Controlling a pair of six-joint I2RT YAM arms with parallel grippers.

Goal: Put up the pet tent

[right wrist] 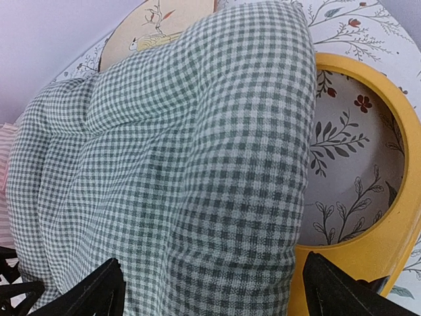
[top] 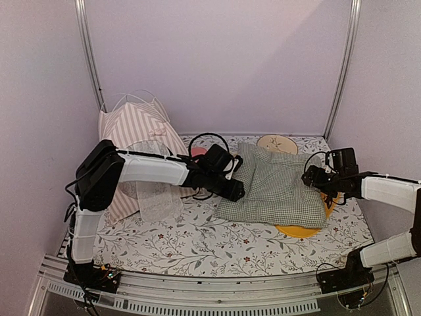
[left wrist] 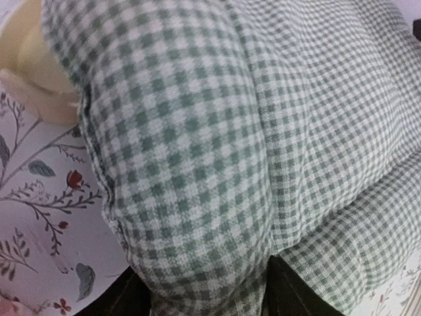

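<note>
The pet tent [top: 135,131], pink-and-white striped with a sheer white flap [top: 158,197], stands partly raised at the back left, its thin white poles arching over the top. A green-and-white checked cushion [top: 276,184] lies flat right of it. My left gripper [top: 233,189] is at the cushion's left edge. In the left wrist view the gripper [left wrist: 200,299] is partly open around a bulging fold of the cushion [left wrist: 191,151]. My right gripper [top: 314,178] is at the cushion's right edge. In the right wrist view it [right wrist: 210,289] is open, with the cushion's edge [right wrist: 217,164] between its spread fingers.
A yellow ring [top: 299,230] lies under the cushion's right side and shows in the right wrist view [right wrist: 368,257]. A round wooden disc [top: 277,143] lies behind the cushion. A pink object [top: 197,152] and a black cable loop [top: 209,138] are near the tent. Walls close in on three sides of the floral mat [top: 197,243].
</note>
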